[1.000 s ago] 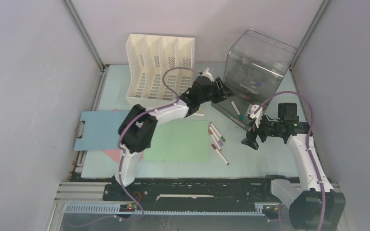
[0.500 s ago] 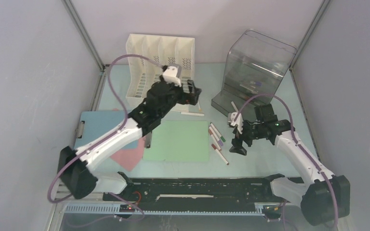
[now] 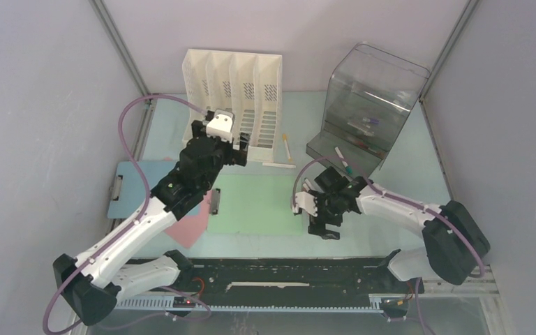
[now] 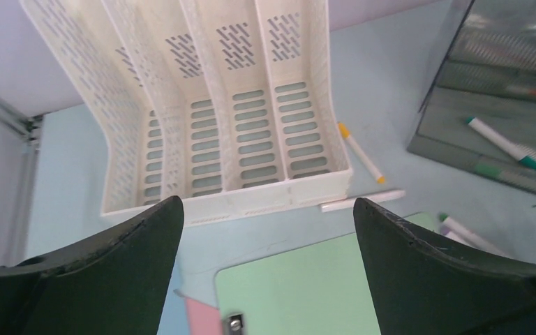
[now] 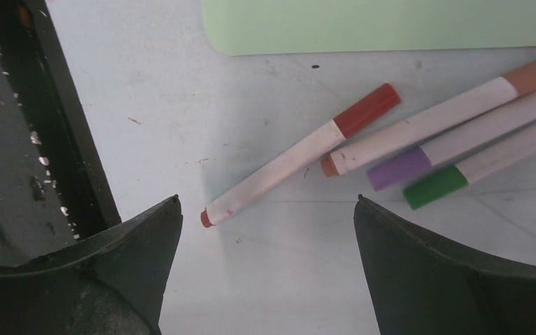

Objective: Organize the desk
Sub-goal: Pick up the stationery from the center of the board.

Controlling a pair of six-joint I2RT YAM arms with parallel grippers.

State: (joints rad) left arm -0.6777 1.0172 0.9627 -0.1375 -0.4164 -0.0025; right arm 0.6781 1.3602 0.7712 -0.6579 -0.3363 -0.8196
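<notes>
Our right gripper (image 5: 266, 202) hangs spread wide over the red-capped marker (image 5: 300, 157) near the surface's (image 5: 181, 105) front edge, straddling it, we judge, for a pickup. Our left gripper (image 4: 265, 206), also released, faces the file rack (image 4: 251, 125) at the far edge.

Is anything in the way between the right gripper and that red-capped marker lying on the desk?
Nothing visible. The right gripper hangs open over the red-capped marker, with nothing between them. The orange-capped marker lies with its end close beside it and might get nudged.
</notes>
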